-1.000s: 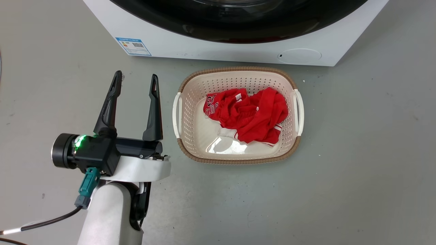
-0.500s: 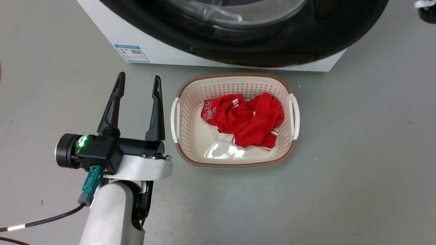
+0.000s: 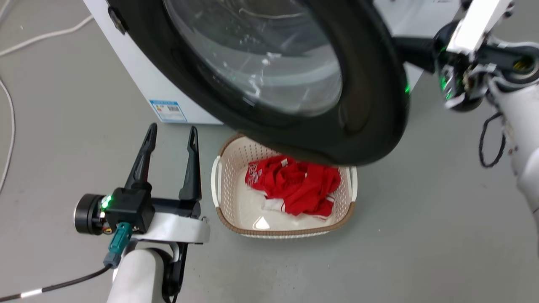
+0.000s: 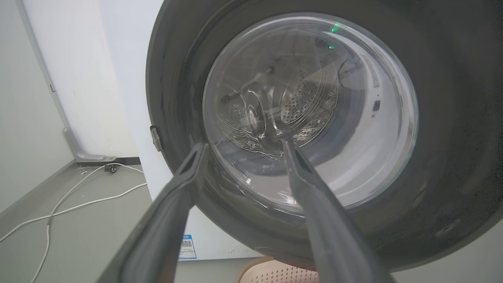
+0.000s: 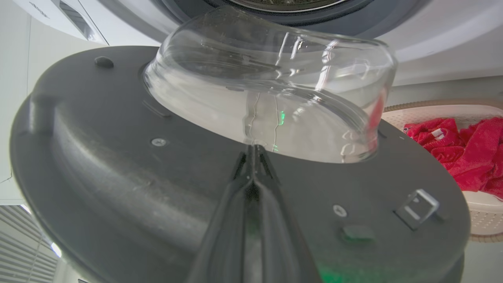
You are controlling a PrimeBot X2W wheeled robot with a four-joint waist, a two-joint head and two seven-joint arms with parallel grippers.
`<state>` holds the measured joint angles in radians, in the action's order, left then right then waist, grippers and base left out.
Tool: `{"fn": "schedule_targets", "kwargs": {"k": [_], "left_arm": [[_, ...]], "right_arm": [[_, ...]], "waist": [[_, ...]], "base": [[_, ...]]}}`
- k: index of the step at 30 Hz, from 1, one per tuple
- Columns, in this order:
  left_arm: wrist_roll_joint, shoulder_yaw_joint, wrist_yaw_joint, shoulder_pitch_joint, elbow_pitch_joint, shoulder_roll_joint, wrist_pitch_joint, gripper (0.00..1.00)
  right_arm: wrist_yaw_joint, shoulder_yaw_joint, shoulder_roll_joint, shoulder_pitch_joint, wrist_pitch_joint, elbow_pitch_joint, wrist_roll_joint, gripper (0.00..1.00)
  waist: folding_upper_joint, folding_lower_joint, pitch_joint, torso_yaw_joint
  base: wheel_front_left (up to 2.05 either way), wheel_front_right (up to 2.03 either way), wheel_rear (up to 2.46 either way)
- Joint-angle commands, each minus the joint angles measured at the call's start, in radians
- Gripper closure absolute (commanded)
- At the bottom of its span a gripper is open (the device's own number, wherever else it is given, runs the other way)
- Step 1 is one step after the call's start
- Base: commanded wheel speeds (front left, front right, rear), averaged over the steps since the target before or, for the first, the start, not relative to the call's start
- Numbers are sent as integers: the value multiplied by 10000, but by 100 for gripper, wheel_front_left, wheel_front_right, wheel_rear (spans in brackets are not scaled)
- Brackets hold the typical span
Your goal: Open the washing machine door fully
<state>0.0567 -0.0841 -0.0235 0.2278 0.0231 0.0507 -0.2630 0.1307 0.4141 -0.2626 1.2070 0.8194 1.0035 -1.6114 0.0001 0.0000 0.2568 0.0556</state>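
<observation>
The washing machine door (image 3: 366, 105), a glossy black disc with a clear glass bowl centre (image 3: 261, 54), stands swung out from the white machine (image 3: 139, 75) and hangs over the basket. My right arm's wrist (image 3: 459, 67) is at the door's right edge, with its fingers reaching behind the door. In the right wrist view my right gripper (image 5: 254, 148) is shut, tips against the door's grey inner face (image 5: 118, 177) just below the glass bowl (image 5: 275, 78). My left gripper (image 3: 172, 128) stands open over the floor, left of the basket, facing the door's outer side (image 4: 452, 118).
A cream perforated basket (image 3: 221, 181) holding a red garment (image 3: 294, 185) sits on the grey floor under the door's lower edge. White cables (image 3: 8, 105) lie on the floor at far left. A door latch (image 5: 416, 202) sticks out of the inner face.
The door has swung out from nearly closed to wide over the basket. The head view has shifted, bringing my right arm into view at upper right. The left gripper stays open.
</observation>
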Motion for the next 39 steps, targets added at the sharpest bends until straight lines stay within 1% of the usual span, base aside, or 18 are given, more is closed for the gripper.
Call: {"fn": "schedule_targets", "kwargs": {"k": [1,6,9,18,21,28,32,39], "left_arm": [[-58,62,-44,-261,70,-6,-26,0],[-40,111,-76,-850,205,-8,-26,0],[-13,99,-78,-1046,257,-7,-26,0],[68,92,-101,-1547,384,-7,-26,0],[98,22,-108,-1518,418,-7,-26,0],[226,-53,-54,-1573,428,-7,-26,0],[259,-60,-32,-1584,374,-7,-26,0],[307,142,-41,-1471,426,-8,-26,0]], "right_arm": [[0,99,189,-520,228,-293,-100,100],[0,364,537,-1557,666,-1045,-175,100],[0,485,666,-1942,815,-1339,-186,100],[0,1129,1483,-2928,1279,-2333,-176,100],[0,1411,1746,-3223,1371,-2727,-181,100],[0,1688,1957,-3650,1105,-3444,-195,100],[0,1368,1876,-3875,58,-3790,38,100],[0,-117,1452,-4927,-3012,-4539,211,100]], "waist": [[-1,0,-503,-53],[-1,0,-1130,-147],[-1,0,-1322,-161],[-1,0,-1695,-260],[-1,0,-1790,-217],[-1,0,-1876,-198],[-1,0,-1884,-209],[-1,0,-1907,-339]], "base": [[0,0,0],[0,0,0],[0,0,0],[0,0,0],[0,0,0],[0,0,0],[0,0,0],[0,0,0]]}}
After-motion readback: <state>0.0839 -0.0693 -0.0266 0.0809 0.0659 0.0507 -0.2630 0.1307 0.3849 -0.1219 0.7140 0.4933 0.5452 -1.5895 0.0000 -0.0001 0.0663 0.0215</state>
